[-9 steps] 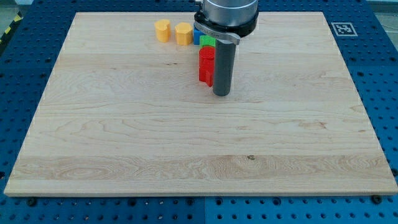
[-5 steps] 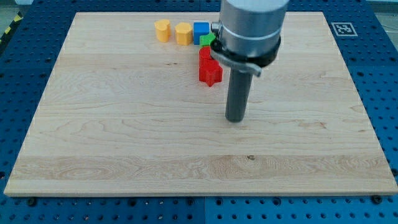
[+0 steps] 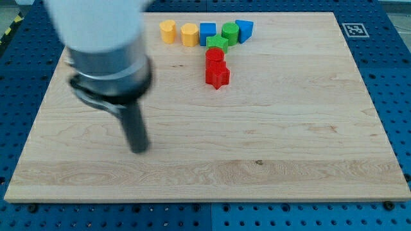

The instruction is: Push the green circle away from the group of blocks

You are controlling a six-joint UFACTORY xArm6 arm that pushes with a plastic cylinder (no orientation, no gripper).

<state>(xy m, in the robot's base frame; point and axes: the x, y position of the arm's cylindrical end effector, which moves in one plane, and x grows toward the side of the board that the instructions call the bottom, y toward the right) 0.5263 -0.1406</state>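
Observation:
The green circle (image 3: pixel 230 32) stands near the view's top, in a tight group of blocks. It sits between a blue square (image 3: pixel 207 33) on its left and a blue block (image 3: pixel 244 29) on its right. A second green block (image 3: pixel 217 44) lies just below-left of it. Two red blocks (image 3: pixel 214 56) (image 3: pixel 217 75) run downward from that. Two yellow blocks (image 3: pixel 168 30) (image 3: pixel 189 34) lie at the group's left end. My tip (image 3: pixel 139 150) is blurred, far to the lower left of the group, touching no block.
The blocks lie on a wooden board (image 3: pixel 289 128) set on a blue perforated table (image 3: pixel 398 77). A black-and-white marker (image 3: pixel 354 29) sits off the board's top right corner.
My tip has swept from beside the red blocks down and far to the view's left. The green circle and right blue block, hidden before by the arm, now show. No block has moved.

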